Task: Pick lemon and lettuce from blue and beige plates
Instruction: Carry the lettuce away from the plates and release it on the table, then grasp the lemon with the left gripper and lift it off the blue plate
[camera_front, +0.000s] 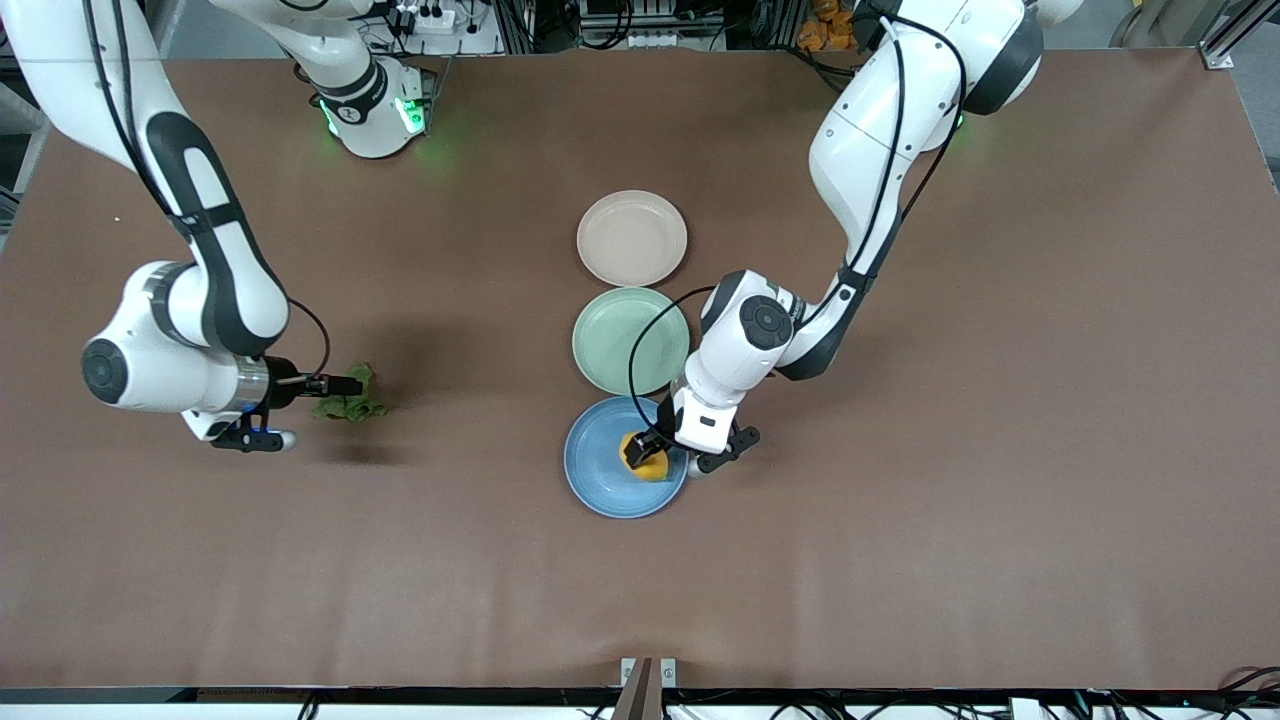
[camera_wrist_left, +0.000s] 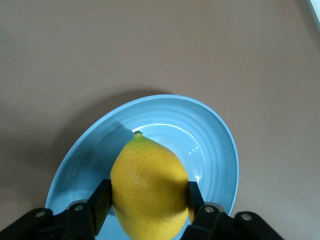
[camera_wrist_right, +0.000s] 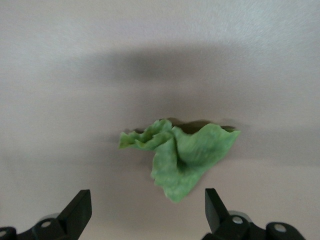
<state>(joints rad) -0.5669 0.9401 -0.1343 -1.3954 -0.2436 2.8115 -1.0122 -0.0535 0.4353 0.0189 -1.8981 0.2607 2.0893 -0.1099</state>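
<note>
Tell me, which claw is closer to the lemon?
The left claw: its fingers are shut on the lemon over the blue plate. The right claw is open by the lettuce on the table, toward the right arm's end.

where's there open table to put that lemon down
Bare brown tabletop spreads from the sky-blue plate toward the right arm's end. Crowded: the blue, pale green and beige plates sit in a tight row.
</note>
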